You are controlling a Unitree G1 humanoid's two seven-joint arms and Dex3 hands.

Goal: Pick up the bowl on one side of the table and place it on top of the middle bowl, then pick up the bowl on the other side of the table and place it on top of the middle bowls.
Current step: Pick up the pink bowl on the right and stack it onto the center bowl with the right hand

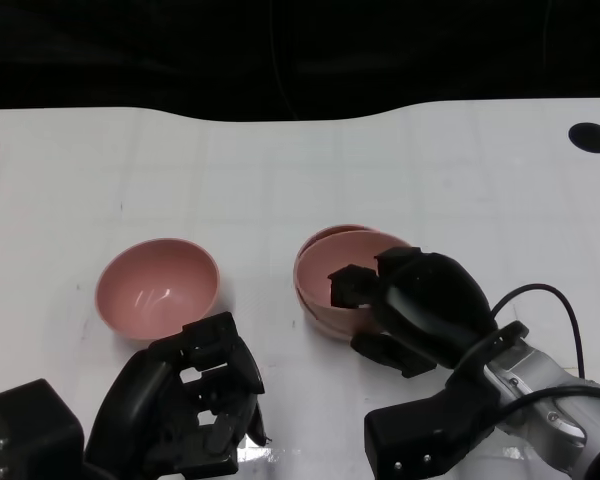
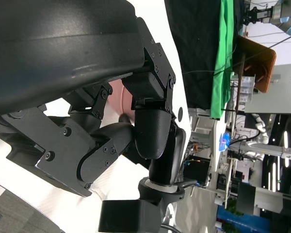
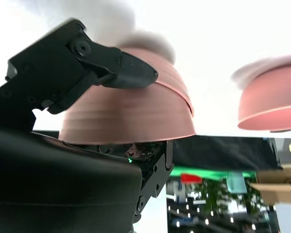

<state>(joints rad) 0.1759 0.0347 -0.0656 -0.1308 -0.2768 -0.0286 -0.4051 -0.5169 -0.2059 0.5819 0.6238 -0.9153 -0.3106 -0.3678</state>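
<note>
Your white table fills most of the head view, with a dark hole near its far right corner and black backdrop beyond its far edge.

Your right forearm reaches in from the lower right, silver with a black cable looping over it. The right hand sits over the near side of the stacked bowls at the middle of the table — fingers go over the rim into the top bowl, while the thumb presses the outer wall in the right wrist view. So the hand is grasping the top pink bowl, which is nested in the one below it; the two rims show as a double edge on the far side.

Your left hand is at the lower left, fingers curled inward with nothing in them — clenched, held up above the table near the table's front edge.

The single pink bowl stands upright on the table just beyond the left hand, apart from it and well left of the stack. In the right wrist view it shows as the blurred bowl beside the held one.
</note>
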